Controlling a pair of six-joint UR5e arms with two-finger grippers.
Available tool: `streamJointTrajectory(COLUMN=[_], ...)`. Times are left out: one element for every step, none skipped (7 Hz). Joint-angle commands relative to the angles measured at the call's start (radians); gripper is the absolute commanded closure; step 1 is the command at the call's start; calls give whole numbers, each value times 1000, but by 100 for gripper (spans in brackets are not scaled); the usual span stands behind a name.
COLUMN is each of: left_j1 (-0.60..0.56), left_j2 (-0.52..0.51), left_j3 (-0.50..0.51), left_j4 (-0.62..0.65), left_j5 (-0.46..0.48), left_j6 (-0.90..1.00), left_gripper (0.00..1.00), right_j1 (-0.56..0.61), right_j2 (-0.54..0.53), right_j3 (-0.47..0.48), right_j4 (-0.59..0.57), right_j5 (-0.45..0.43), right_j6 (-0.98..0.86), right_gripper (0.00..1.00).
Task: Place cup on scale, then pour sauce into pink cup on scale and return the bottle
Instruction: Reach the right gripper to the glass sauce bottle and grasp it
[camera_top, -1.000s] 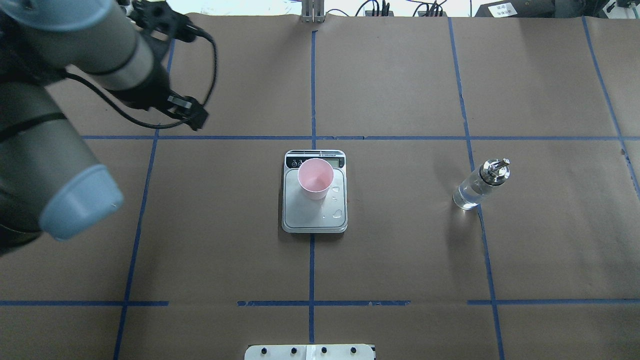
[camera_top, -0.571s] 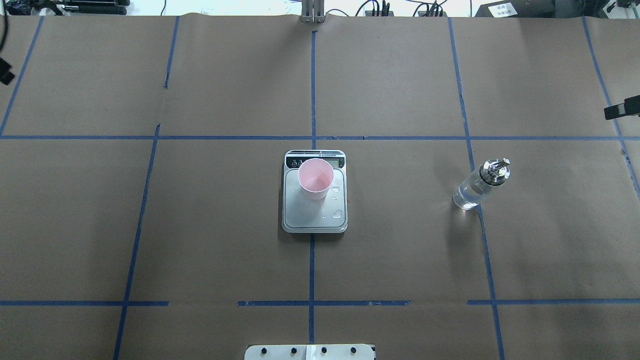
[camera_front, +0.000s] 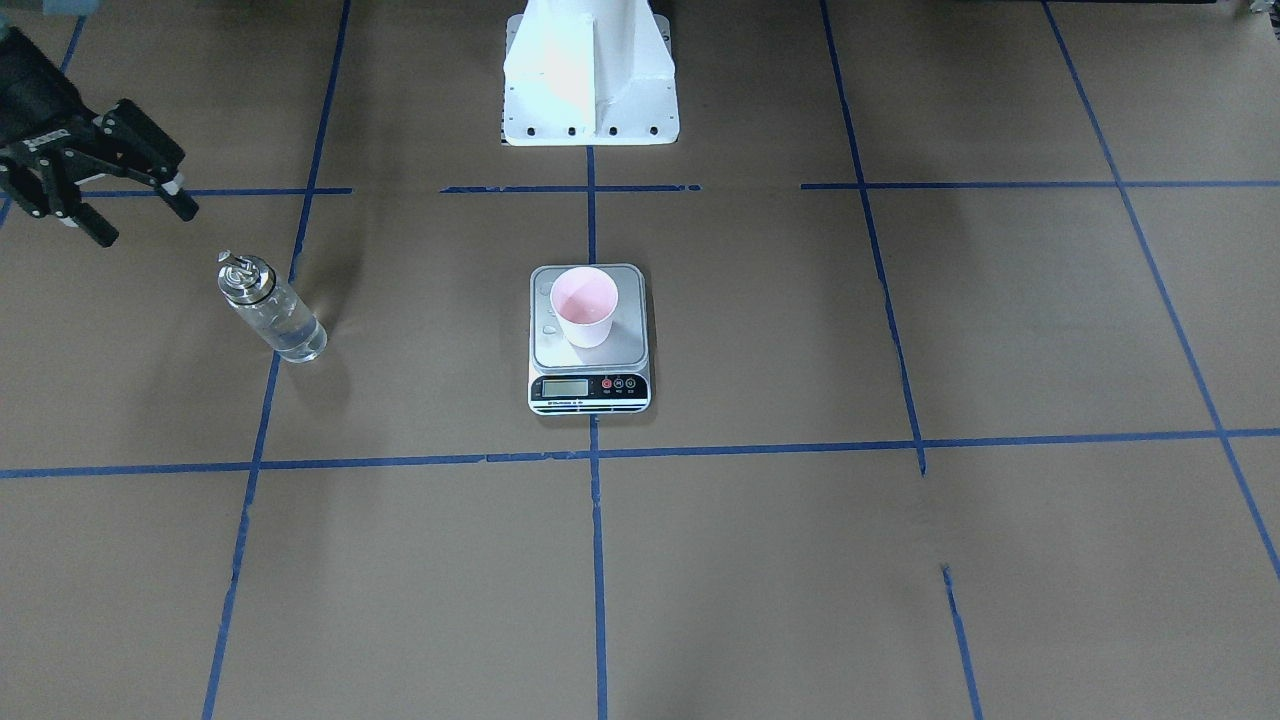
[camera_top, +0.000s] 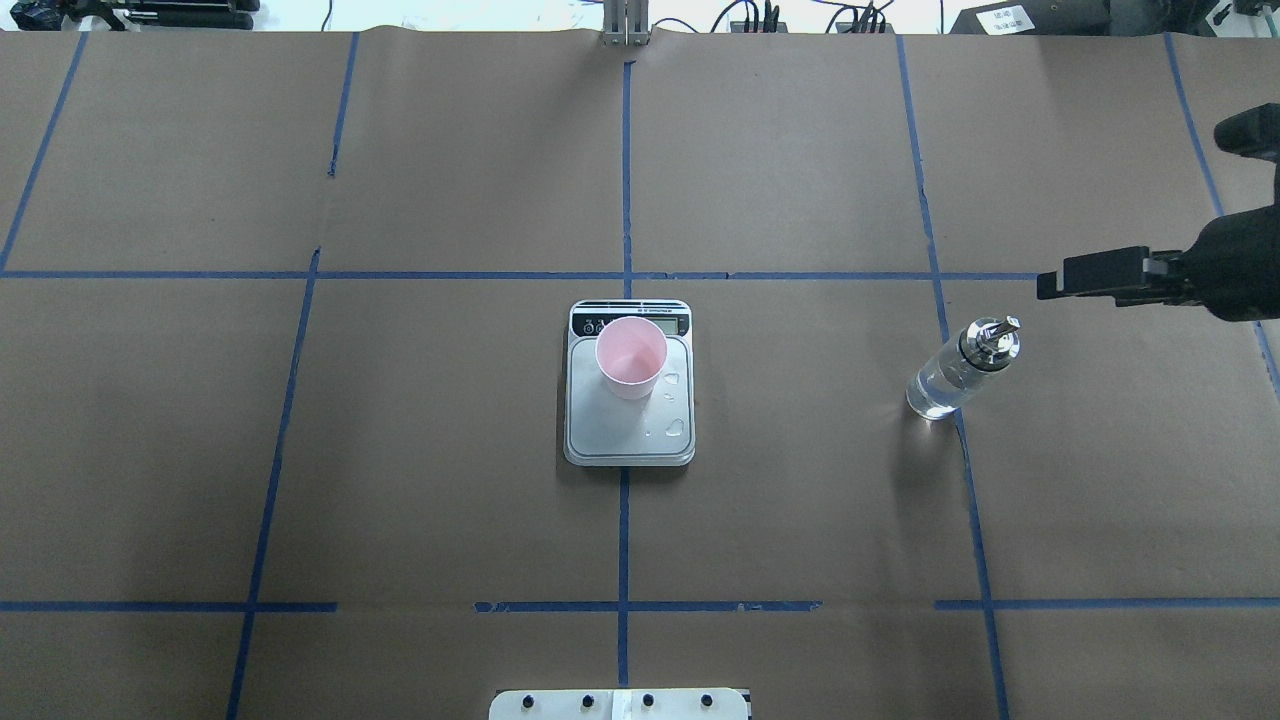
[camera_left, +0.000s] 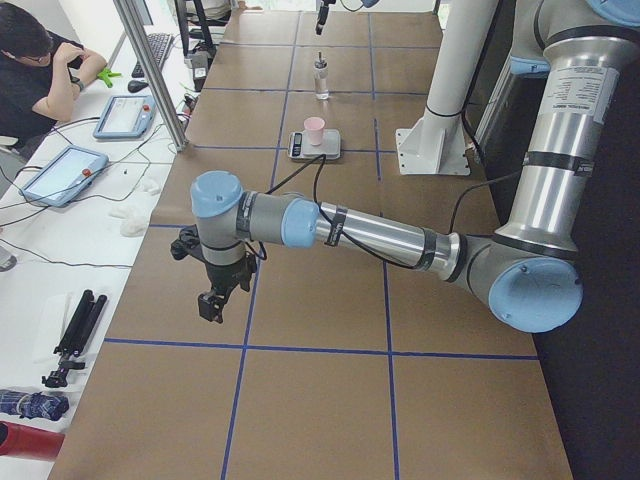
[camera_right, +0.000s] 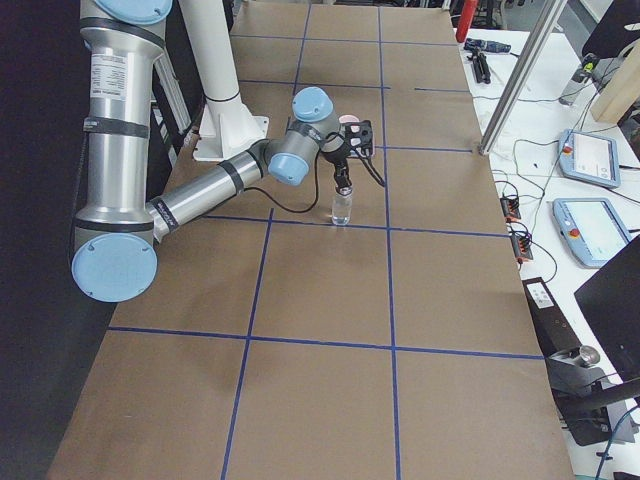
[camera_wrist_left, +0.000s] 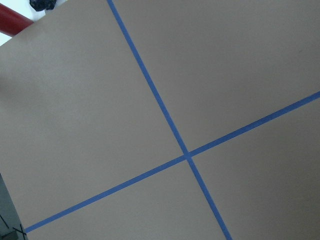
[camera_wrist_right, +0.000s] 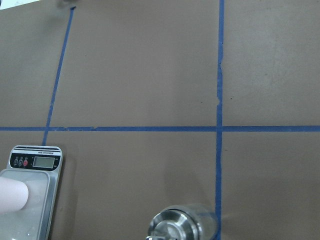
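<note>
- Biggest change: your left arm (camera_left: 370, 232) is out of the overhead shot completely. A second ago it filled the left side of that view. Now it's stretched way out along the table (camera_left: 300, 400) toward its own end, well apart from the scale (camera_top: 615, 435).
- The left gripper (camera_left: 212, 303) shows clearly in the side view, and it's wide open. Its wrist cam just sees paper and blue tape (camera_wrist_left: 187, 155).
- Meanwhile the right gripper (camera_front: 147, 226) has come in from the edge. A moment back only a sliver of it poked into the overhead view. Now it hangs near the top of the bottle (camera_top: 958, 372), on the side away from the scale, not touching. Fingers are spread wide with nothing between them.
- My read is that the job has passed from the left arm to the right one, and grabbing the bottle is the next thing up.
- The scale hasn't budged. It's mid-table with a few clear drops (camera_top: 678, 427) on its plate.
- The bottle is in the same spot too, upright on the robot's right, well apart from the scale, with the sauce (camera_top: 932, 392) in it. Looks like you haven't poured yet.
- The cup (camera_top: 631, 355) stands upright on the plate, toward the display end, same as before. So step one looks done. I can't make out any liquid inside it.
</note>
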Motion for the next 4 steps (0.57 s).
streamJointTrajectory(left_j1=[-6, -6, -6, -4], left_j2=[5, 5, 5, 5], left_j3=[20, 20, 25, 39], left_j4=[-20, -20, -20, -21], left_j5=[-17, -18, -18, -18], left_j6=[6, 6, 4, -35], left_gripper=[0, 0, 0, 0], right_j1=[-303, -465, -567, -601], right_j2=[-77, -112, -134, -126], right_j3=[85, 87, 62, 24], right_j4=[0, 2, 12, 17], right_j5=[-388, -604, -770, -837], right_j6=[137, 193, 209, 224], right_gripper=[0, 0, 0, 0])
